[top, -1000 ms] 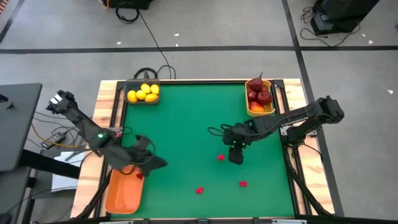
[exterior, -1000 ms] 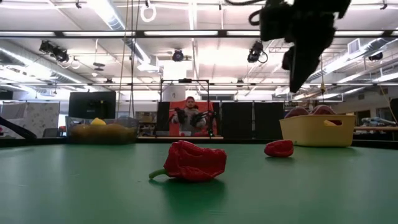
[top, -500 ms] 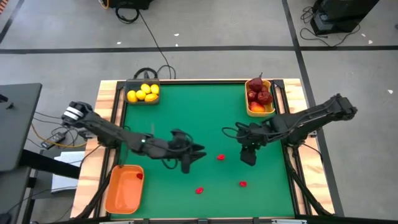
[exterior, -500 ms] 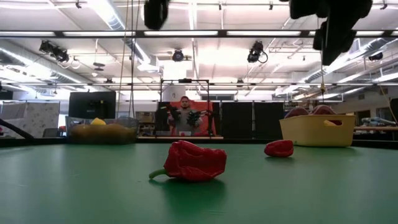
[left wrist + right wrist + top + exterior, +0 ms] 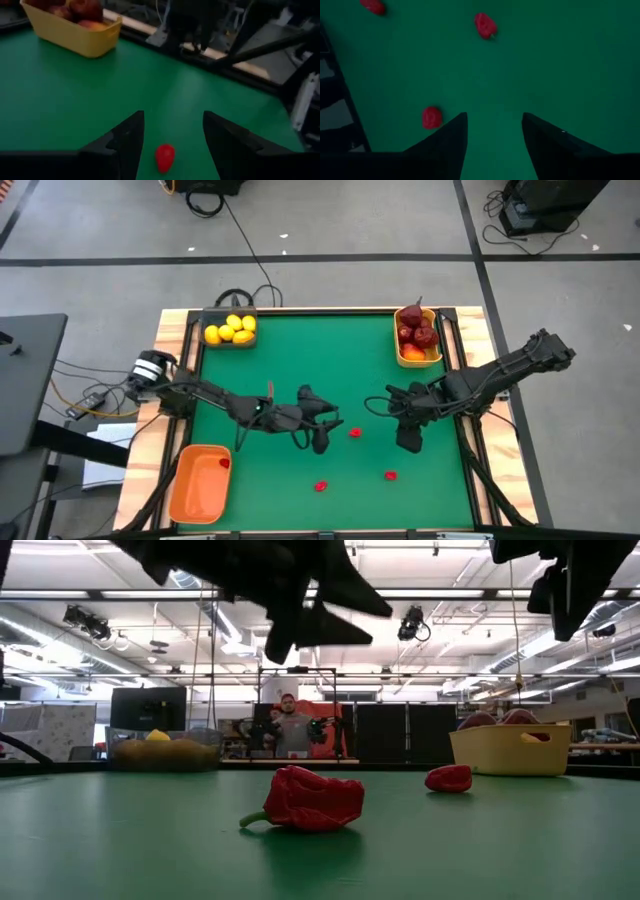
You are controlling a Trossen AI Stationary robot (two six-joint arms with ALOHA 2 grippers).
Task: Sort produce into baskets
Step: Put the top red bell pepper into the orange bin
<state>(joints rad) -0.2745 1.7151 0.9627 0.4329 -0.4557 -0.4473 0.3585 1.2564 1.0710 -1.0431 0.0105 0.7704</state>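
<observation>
Small red pieces of produce lie on the green table: one (image 5: 355,433) in the middle, two (image 5: 321,486) (image 5: 390,475) nearer the front edge. My left gripper (image 5: 330,432) hovers open just left of the middle piece (image 5: 165,156), which shows ahead between its fingers, untouched. My right gripper (image 5: 408,442) hangs open and holds nothing, above the table to the right of that piece. Yellow fruits fill the dark grey basket (image 5: 229,332) at far left. Red fruits fill the yellow basket (image 5: 417,336) at far right. The orange basket (image 5: 199,482) at near left holds one red piece (image 5: 222,463).
In the low view a red piece (image 5: 305,800) lies close to the camera and another (image 5: 448,778) farther right. A person (image 5: 288,730) stands in the room beyond the table. Cables run along the table's left side (image 5: 95,402).
My left gripper has swung from above the orange basket toward the table's right, come down and rolled over; it now points at the middle red piece. My right gripper has drawn away from that piece toward the right edge and risen a little.
</observation>
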